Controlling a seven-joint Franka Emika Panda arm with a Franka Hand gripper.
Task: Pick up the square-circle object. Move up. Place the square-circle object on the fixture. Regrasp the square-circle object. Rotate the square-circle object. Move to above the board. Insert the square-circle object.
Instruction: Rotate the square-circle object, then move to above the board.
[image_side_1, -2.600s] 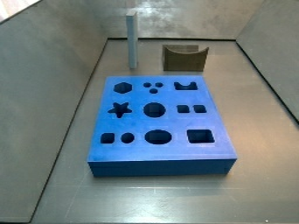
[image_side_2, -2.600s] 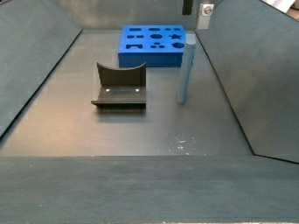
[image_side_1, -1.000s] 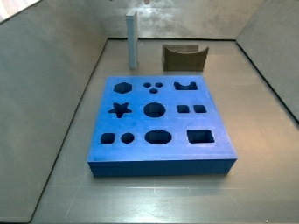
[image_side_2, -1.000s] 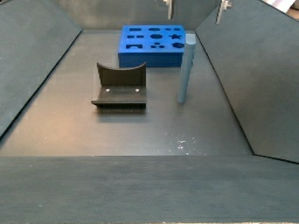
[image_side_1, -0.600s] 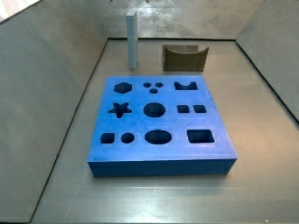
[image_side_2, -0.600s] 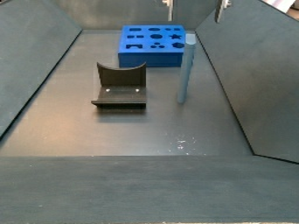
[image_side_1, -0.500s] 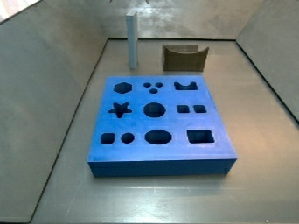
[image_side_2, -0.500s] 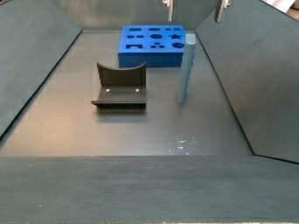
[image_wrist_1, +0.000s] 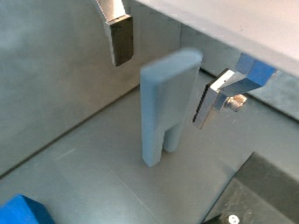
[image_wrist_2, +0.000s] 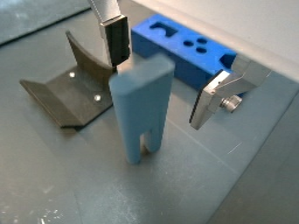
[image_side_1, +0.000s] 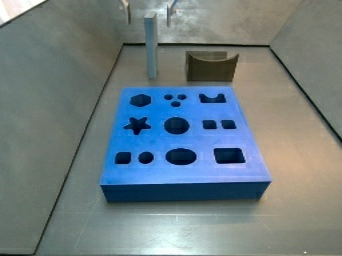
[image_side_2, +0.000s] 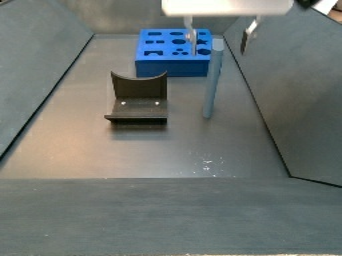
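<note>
The gripper (image_wrist_2: 156, 72) had descended with fingers spread wide either side of the peg (image_wrist_2: 142, 109), which stood upright on the floor beside the fixture (image_side_2: 135, 98), ungrasped, so pickup looked imminent.

The grey-blue peg (image_side_1: 151, 55) stands upright at upper centre in a side view, behind the blue board (image_side_1: 182, 141). The gripper (image_wrist_1: 163, 66) hovers open, its jaws flanking the peg's top. The dark fixture (image_side_1: 210, 66) sits at its right.

claw (image_wrist_2: 162, 72) open above upright square-circle object (image_wrist_2: 142, 103), bare floor around it; fixture (image_wrist_2: 70, 85) and board (image_wrist_2: 187, 49) nearby
</note>
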